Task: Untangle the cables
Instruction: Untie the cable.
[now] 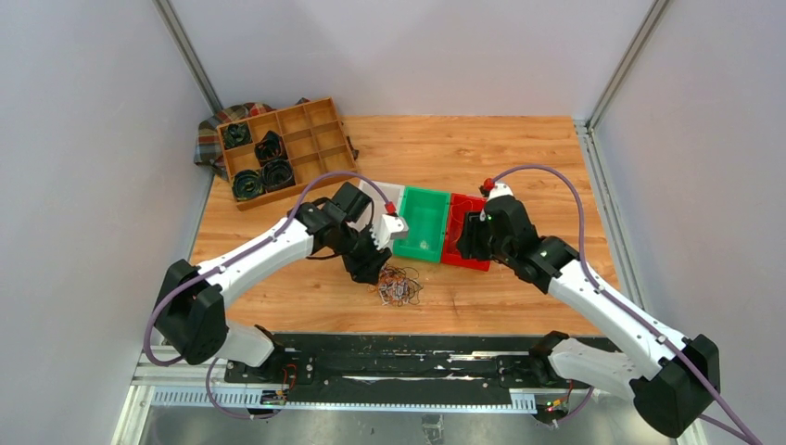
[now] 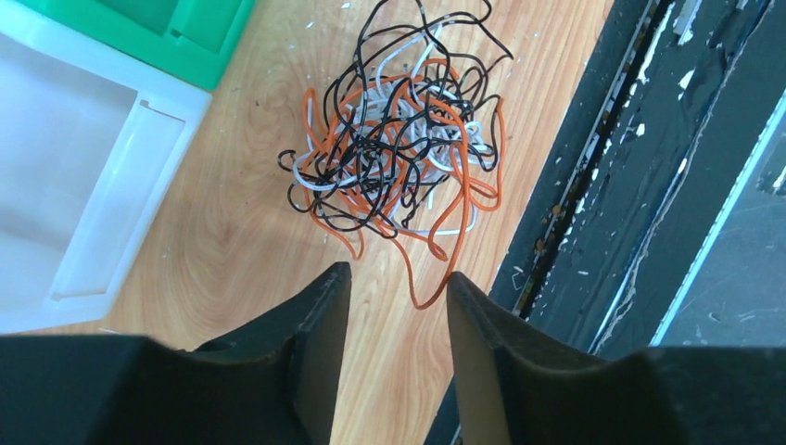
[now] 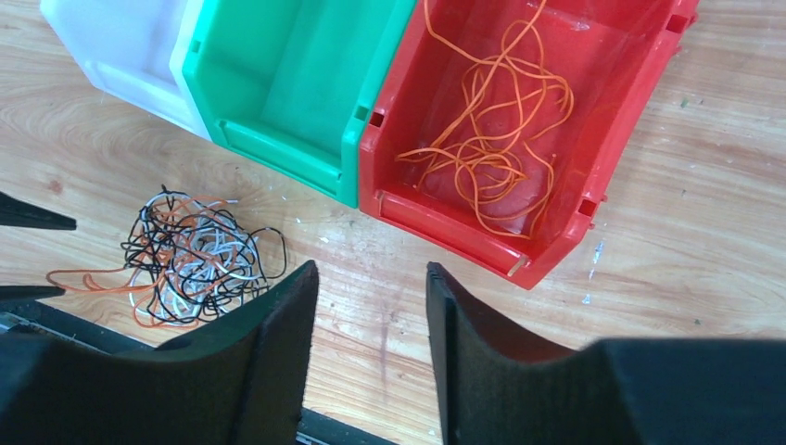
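The cables (image 2: 399,139) lie as one tangled bunch of thin orange, white and black wires on the wooden table near its front edge, also seen in the top view as the cables (image 1: 399,287) and in the right wrist view as the cables (image 3: 190,260). My left gripper (image 2: 397,283) hovers just beside the bunch, open. An orange loop (image 2: 428,295) reaches in between its tips, ungripped. My right gripper (image 3: 371,273) stands open and empty over bare wood in front of the red bin (image 3: 556,232). Loose orange cables (image 3: 491,139) lie in that bin.
A green bin (image 1: 422,250) and a white bin (image 1: 387,193) stand in a row with the red bin (image 1: 454,255). A wooden compartment tray (image 1: 310,139) with black coiled rolls sits back left on a plaid cloth (image 1: 206,144). A black rail (image 2: 630,185) borders the near edge.
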`<state>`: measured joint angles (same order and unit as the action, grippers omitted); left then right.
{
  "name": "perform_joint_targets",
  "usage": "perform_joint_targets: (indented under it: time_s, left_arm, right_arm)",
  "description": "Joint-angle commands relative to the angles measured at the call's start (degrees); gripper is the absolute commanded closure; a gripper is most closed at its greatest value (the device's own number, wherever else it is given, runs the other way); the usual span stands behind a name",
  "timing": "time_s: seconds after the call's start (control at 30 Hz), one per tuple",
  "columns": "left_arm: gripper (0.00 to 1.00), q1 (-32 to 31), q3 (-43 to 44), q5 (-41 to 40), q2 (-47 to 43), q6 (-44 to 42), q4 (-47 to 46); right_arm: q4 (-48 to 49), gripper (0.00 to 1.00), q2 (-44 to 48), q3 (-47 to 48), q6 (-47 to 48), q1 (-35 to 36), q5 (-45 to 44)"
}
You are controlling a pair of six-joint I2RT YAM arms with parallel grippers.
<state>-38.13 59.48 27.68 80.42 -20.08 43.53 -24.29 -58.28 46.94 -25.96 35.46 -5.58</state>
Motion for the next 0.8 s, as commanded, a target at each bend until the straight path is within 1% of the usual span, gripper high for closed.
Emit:
perform_joint_targets:
  time_s: [0.0,0.17,0.3,0.4,0.47,0.57,0.7,0.77]
  left_arm:
    - [0.58,-0.54,-1.54,-0.59,0.41,0.77,-4.02]
    - [0.71,-0.54,-2.17,-1.54,-0.17,0.4,-4.08]
    - [0.82,-0.54,-2.13,-4.36,-2.08,-0.16,-3.82]
    - [0.89,-0.54,-1.01,-5.98,-4.4,-0.72,-1.96]
    - [0.94,-0.54,0.4,-6.81,-6.25,-1.26,-0.06]
    - [0.98,-0.54,3.03,-8.0,-9.3,-2.06,3.63]
    - [0.99,-0.54,8.71,-8.64,-12.63,-3.62,10.0]
    - [0.99,-0.54,12.15,-8.98,-13.49,-4.84,13.48]
  right_arm:
    - [1.28,0.56,1.26,-0.44,-1.21,2.37,-2.27]
    - [1.48,0.59,2.32,-0.77,-1.53,3.32,-2.97]
    - [1.73,0.64,3.23,-1.14,-1.68,3.87,-3.46]
    - [2.89,0.64,3.52,-1.29,-1.73,4.88,-3.75]
    - [4.34,0.61,3.65,-1.21,-1.39,6.08,-3.71]
    - [7.29,0.5,3.94,-0.9,-0.47,8.13,-3.16]
    - [13.91,0.35,4.69,-0.65,1.72,11.86,0.56]
    - [18.26,0.31,5.2,-1.05,3.47,14.16,2.34]
